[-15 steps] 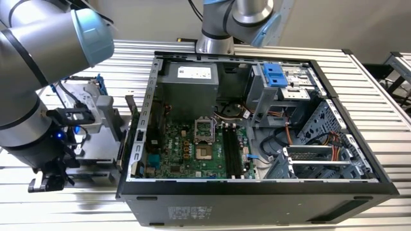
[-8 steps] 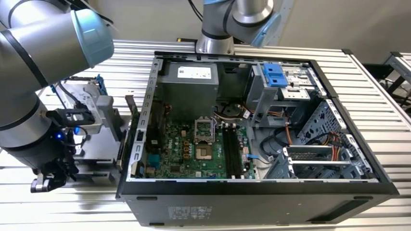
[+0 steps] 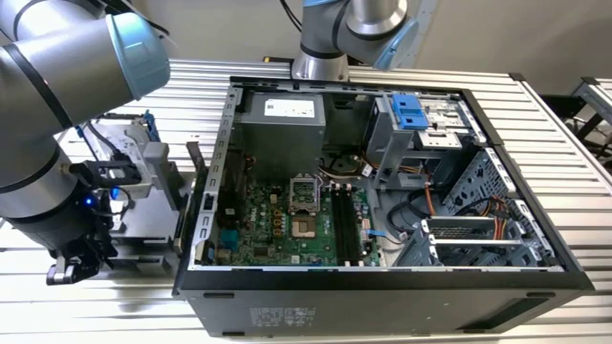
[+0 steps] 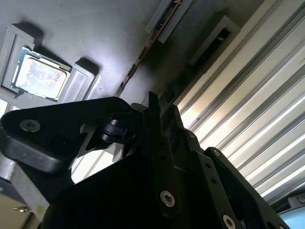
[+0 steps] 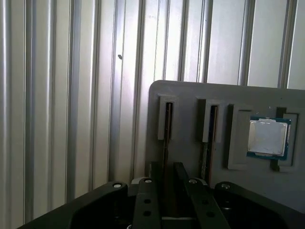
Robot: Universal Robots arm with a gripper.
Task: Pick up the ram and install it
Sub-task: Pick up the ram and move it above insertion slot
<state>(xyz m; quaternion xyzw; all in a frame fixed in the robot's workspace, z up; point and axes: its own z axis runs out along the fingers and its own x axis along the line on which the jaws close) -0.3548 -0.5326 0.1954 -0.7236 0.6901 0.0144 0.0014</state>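
In the first wrist view, the ram (image 5: 167,125) stands on edge in a slot of a grey holder tray (image 5: 190,95). A second stick (image 5: 210,125) stands in the slot beside it. My gripper (image 5: 167,168) is down over the first ram, one finger (image 5: 154,175) on each side of its end. The fingers look open, with a gap wider than the stick. The second wrist view shows the gripper (image 4: 161,109) close above the tray, and the ram (image 4: 143,53) runs away from it. In the exterior view, the motherboard's black slots (image 3: 346,226) lie empty inside the open computer case.
A processor chip (image 5: 268,137) sits in a tray pocket past the second stick. The tray (image 3: 153,208) rests on the ribbed metal table (image 3: 115,301) at the exterior view's left, beside the case wall (image 3: 206,215). A second arm's base (image 3: 320,64) stands behind the case.
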